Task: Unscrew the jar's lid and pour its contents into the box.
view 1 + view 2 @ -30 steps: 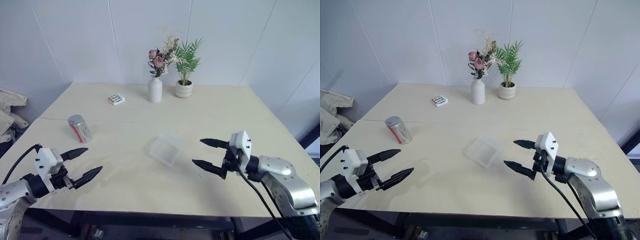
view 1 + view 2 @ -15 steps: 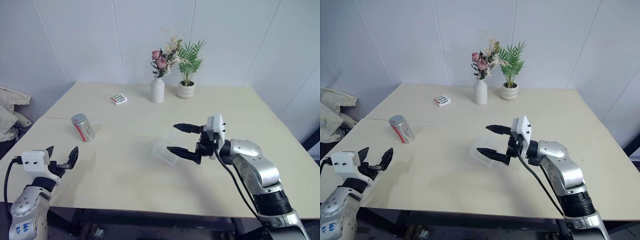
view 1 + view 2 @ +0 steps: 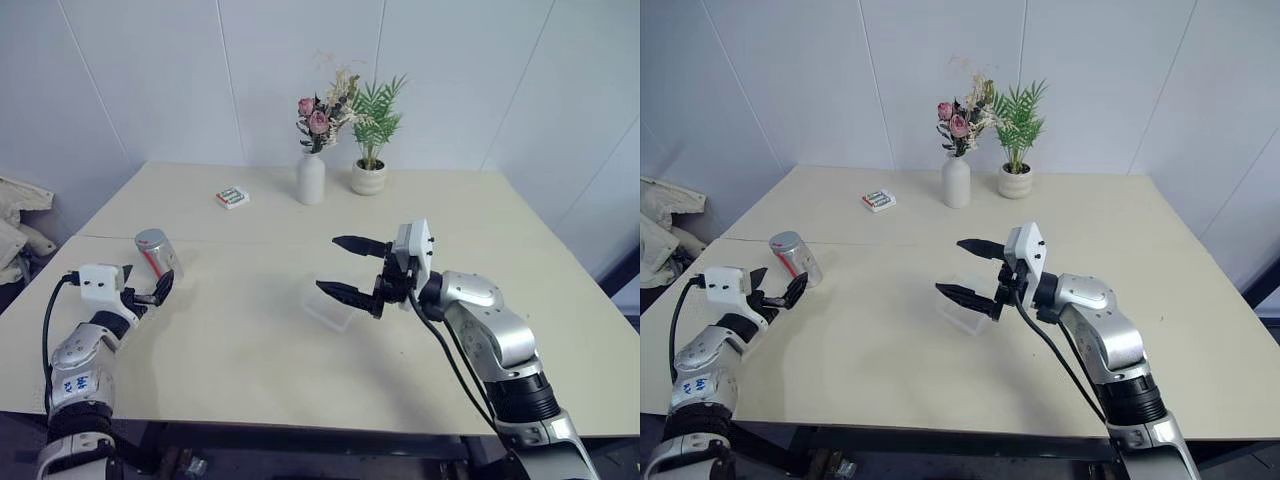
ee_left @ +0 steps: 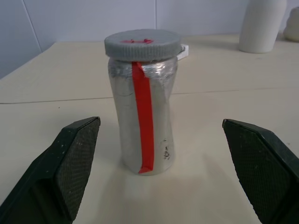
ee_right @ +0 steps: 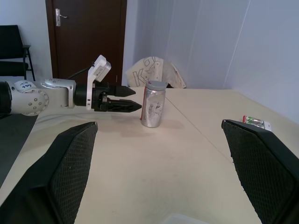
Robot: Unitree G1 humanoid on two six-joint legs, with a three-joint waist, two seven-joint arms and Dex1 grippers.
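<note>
A: Since a second ago the left gripper has swung up and out toward the jar, and the right gripper has slid in from just right of the box to hang over it.

B: Is either one holding anything?

A: No. The left fingers are spread wide with the jar standing upright just ahead of them, not yet touched. The right fingers are spread too, one above the other, empty.

B: Where is the jar exactly?

A: Near the tabletop's left edge, well apart from the box, which lies about mid-table. Its grey lid is on, and the red stripe faces the left gripper.

B: Why that layout of the arms?

A: My guess is that the left gripper lines up level with the jar's body to clamp it, leaving the lid free for the right one to twist. The white vase, potted plant and small white pack sit farther back, out of the way.

B: And the contents?

A: Hidden inside the closed jar.
</note>
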